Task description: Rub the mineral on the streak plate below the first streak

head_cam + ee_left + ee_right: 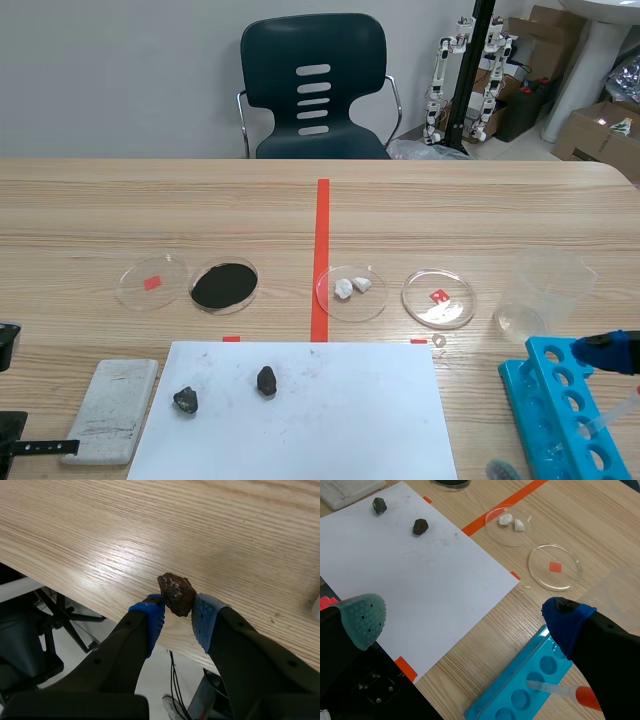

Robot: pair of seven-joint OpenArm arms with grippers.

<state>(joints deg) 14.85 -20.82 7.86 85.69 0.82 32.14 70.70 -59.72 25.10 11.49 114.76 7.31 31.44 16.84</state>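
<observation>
- Between the left end effector's pads sits the rock, clamped by its lower end, over the table edge;
- probably hard, lumpy, brittle; hold its broad flanks, leaving a corner free for the streak plate;
- right end effector: fingers apart, empty.

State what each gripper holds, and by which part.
The left gripper pinches a dark brown mineral by the two sides of its lower end. The right gripper is open and holds nothing.

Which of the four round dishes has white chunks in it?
The dish just right of the orange-red tape line; the others show black powder or only a red square.
</observation>
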